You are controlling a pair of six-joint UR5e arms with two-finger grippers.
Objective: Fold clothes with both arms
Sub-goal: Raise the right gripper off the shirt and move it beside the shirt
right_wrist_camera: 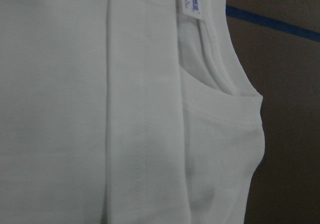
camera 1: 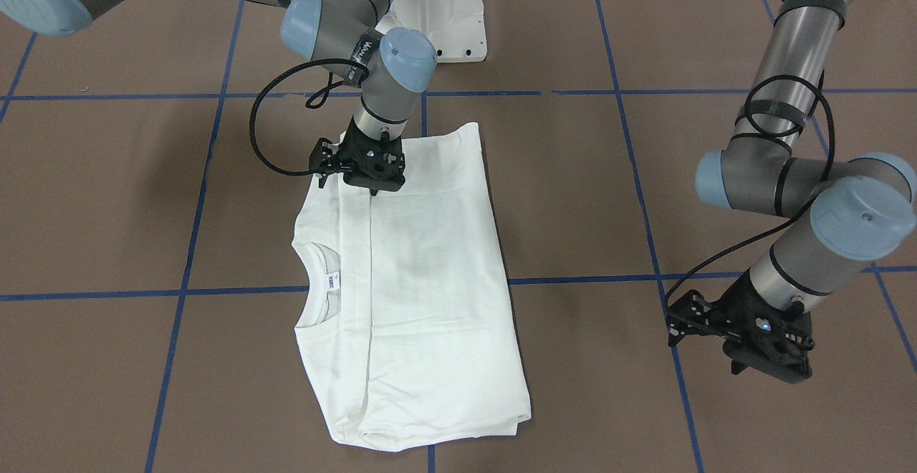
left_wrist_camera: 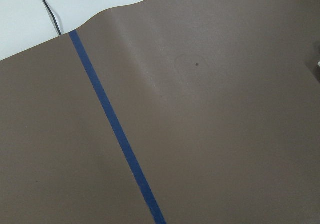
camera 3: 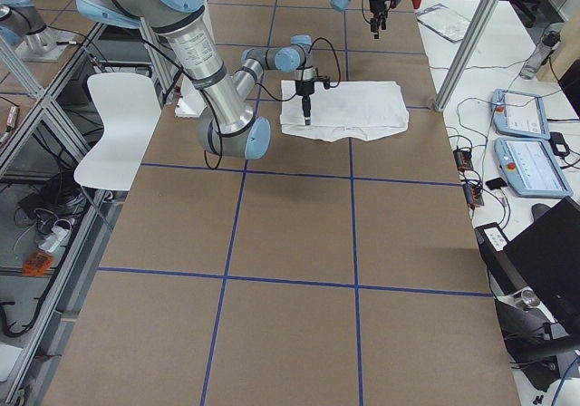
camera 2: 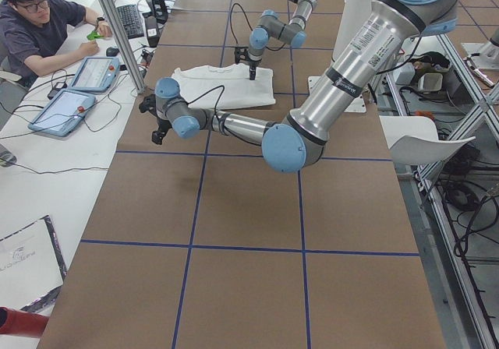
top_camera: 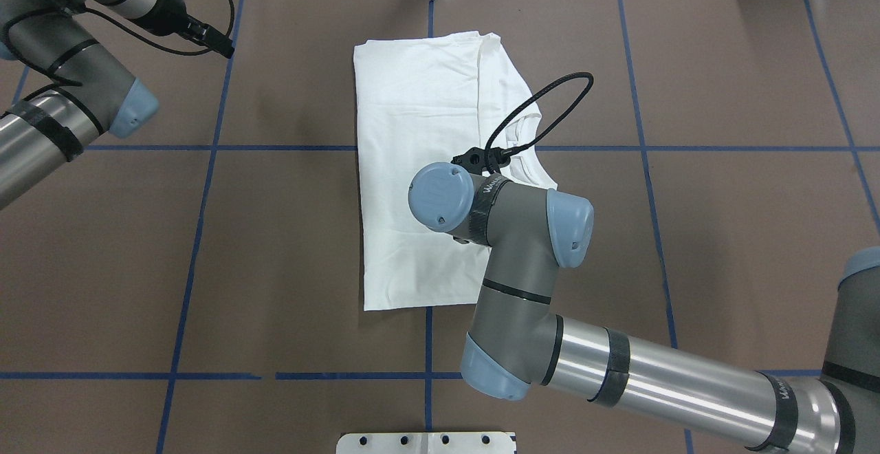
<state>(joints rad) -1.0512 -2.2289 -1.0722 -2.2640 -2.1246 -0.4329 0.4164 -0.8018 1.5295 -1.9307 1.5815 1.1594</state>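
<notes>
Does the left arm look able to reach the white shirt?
Probably yes: only bare table lies between the left arm and the shirt. The right arm hangs over the collar side.

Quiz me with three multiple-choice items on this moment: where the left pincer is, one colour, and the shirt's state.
1. Where is the left pincer relative to the shirt?
A) directly above it
B) pressing on it
C) off to one side, over the brown table

2. The grid lines on the table are:
A) blue
B) red
C) yellow

3. The shirt is:
A) spread out, sleeves extended
B) folded, collar showing at one edge
C) crumpled in a heap

Answers:
1 C, the overhead view shows it over brown surface, apart from the cloth.
2 A, the tape lines are blue in every view.
3 B, it lies as a neat layered rectangle.
</notes>
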